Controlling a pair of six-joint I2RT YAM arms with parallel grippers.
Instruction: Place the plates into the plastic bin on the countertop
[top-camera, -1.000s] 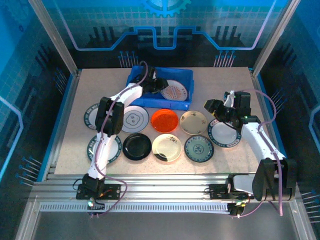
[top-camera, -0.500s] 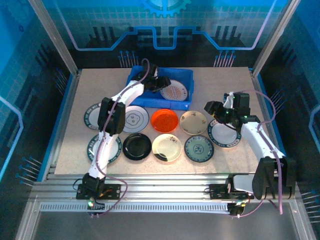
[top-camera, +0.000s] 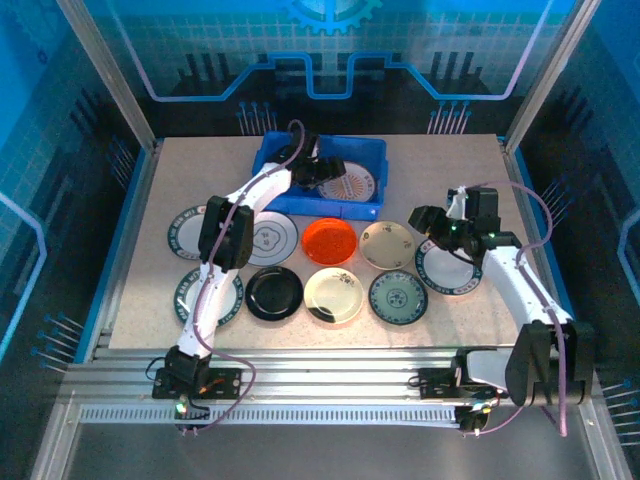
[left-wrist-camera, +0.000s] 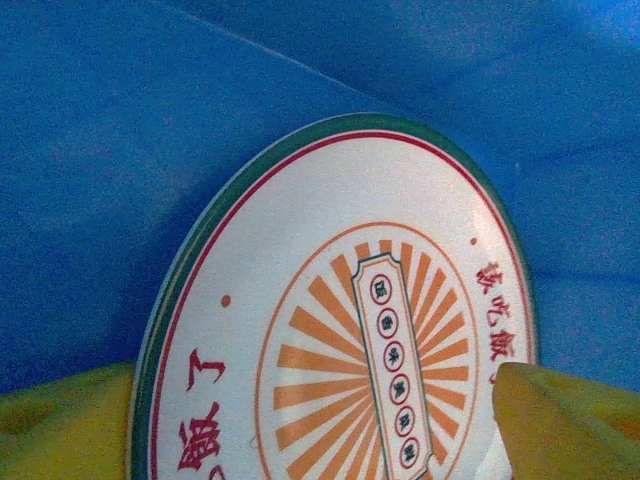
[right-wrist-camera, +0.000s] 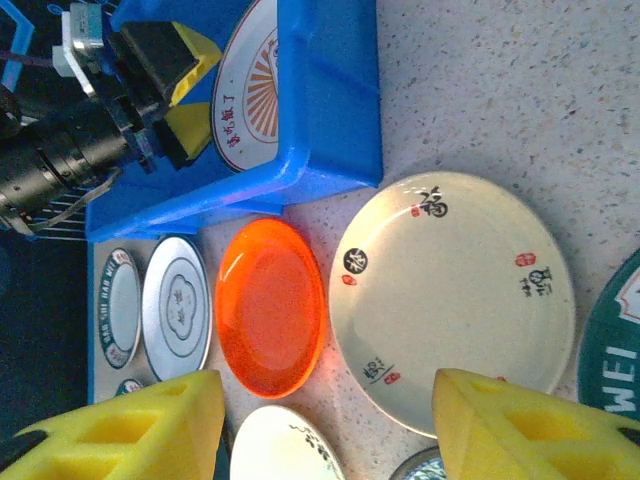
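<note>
L end effector (top-camera: 323, 170), fingers spread & released, sits low inside the blue plastic bin (top-camera: 350, 142) at back of the counter (top-camera: 450, 160), yellow pads (left-wrist-camera: 560, 420) flanking a white sunburst plate (left-wrist-camera: 380, 330) that lies in the bin. R end effector (top-camera: 422, 215), jaws wide & empty, hangs above a cream plate (right-wrist-camera: 450, 300) just beside an orange plate (right-wrist-camera: 270, 305). Other plates lie in 2 rows on the counter in front of the bin.
</note>
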